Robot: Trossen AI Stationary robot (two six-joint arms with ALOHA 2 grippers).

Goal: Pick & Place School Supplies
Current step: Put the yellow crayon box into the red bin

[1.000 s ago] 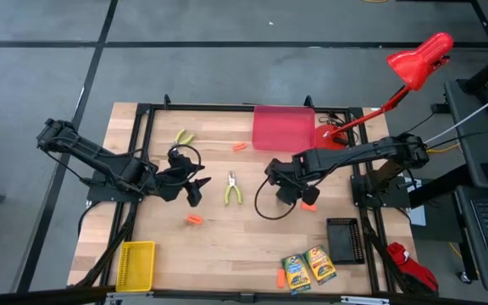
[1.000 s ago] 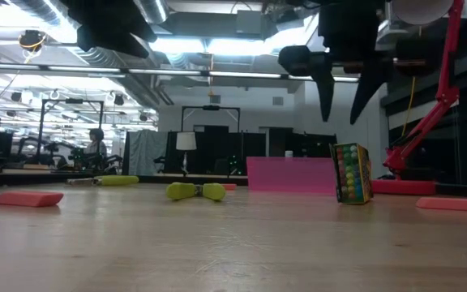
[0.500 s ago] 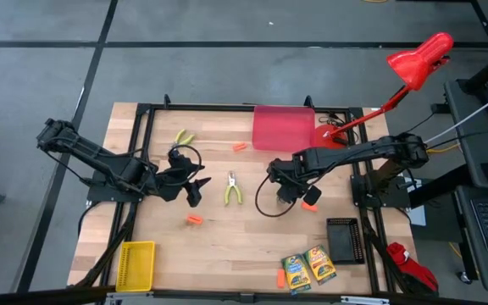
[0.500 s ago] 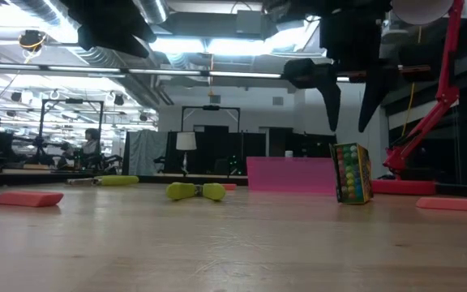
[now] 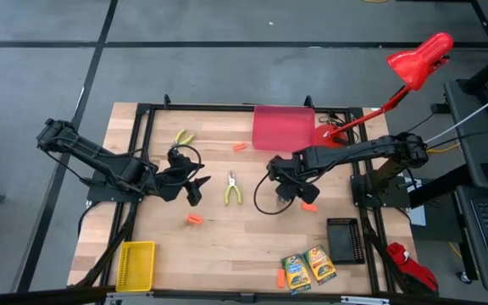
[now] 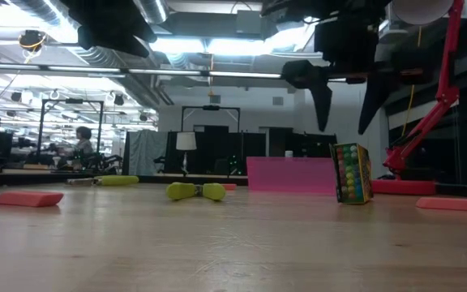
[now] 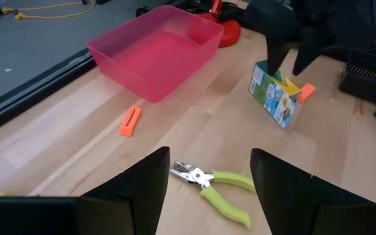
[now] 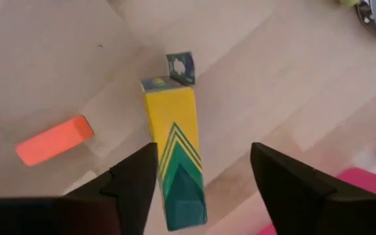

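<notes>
The right claw (image 6: 344, 101) hangs spread wide above an upright crayon box (image 6: 350, 173), one finger to each side of it and clear of it; it holds nothing. In the right wrist view the box (image 8: 173, 153) stands between the two dark fingers (image 8: 130, 179) with a gap on both sides, its top flap up. An orange stick (image 8: 51, 140) lies just beside it on the wood.

From above, the right claw (image 5: 285, 188) sits right of the table's middle, its arm reaching in from the right edge, bent and low.

The left claw (image 5: 195, 191) is also spread and empty, hovering left of centre, its arm stretched in from the left edge. In front of it lies one pair of pliers (image 7: 211, 185), jaws slightly open, flat on the wood.

Counted from above: three crayon boxes, one under the right claw and two (image 5: 308, 268) lying side by side at the near edge; two pliers, one at centre (image 5: 233, 189) and one (image 5: 184, 136) nearer the far side; four orange sticks seen, at (image 5: 240, 146), (image 5: 194, 219), (image 5: 309, 205) and (image 5: 280, 278).

Three bins: red (image 5: 284, 127) at the far side, yellow (image 5: 135, 264) at the near left corner, black (image 5: 343, 240) at the near right.
</notes>
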